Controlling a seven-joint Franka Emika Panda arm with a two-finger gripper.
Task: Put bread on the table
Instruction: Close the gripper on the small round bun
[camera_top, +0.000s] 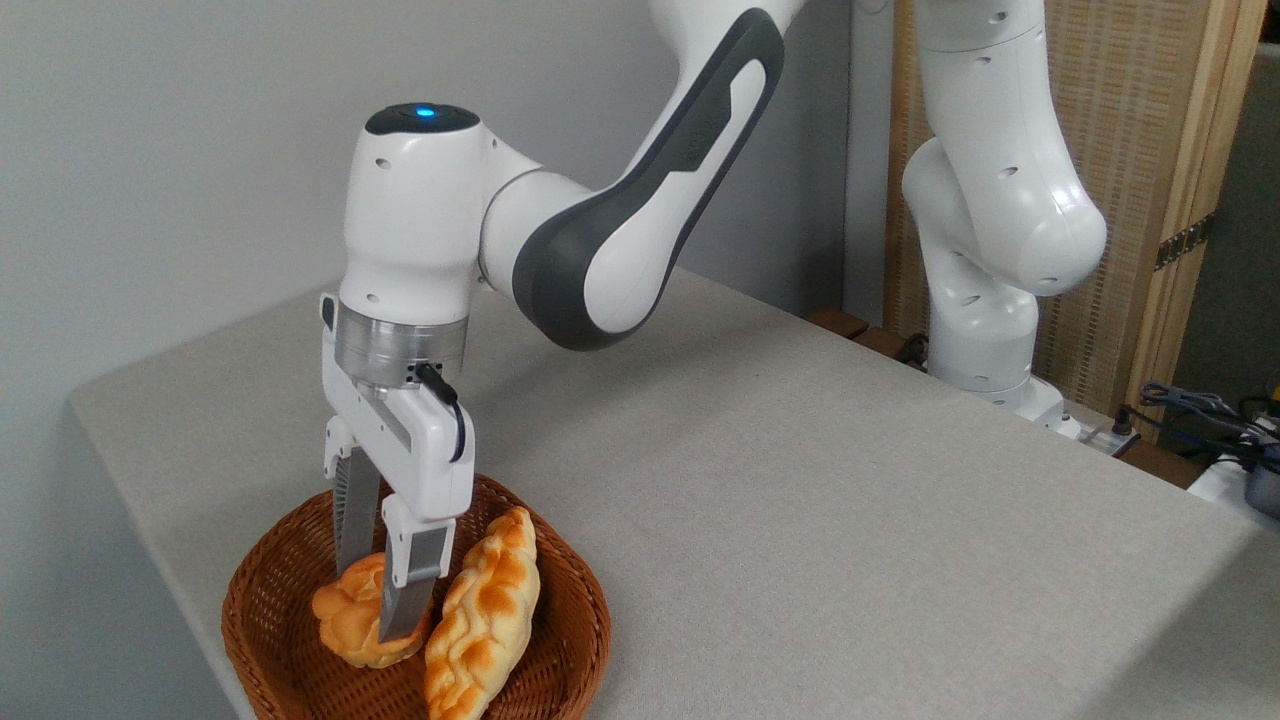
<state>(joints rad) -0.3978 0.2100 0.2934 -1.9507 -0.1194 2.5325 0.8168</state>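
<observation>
The bread (345, 618), a small round golden-orange bun, lies in the brown wicker basket (262, 590) at the front left of the table (800, 500). My gripper (378, 600) points down at a slight tilt into the basket with one finger on each side of the bun. The near finger (408, 590) covers the bun's right part and the far finger (356, 525) goes down behind it. The bun still rests on the basket floor. I cannot tell whether the fingers press on it.
A long braided pale-and-golden loaf (485, 620) lies in the basket just right of the gripper. The robot's base (985, 250) stands at the table's far right edge, with cables (1200, 410) beyond it. The grey wall is behind.
</observation>
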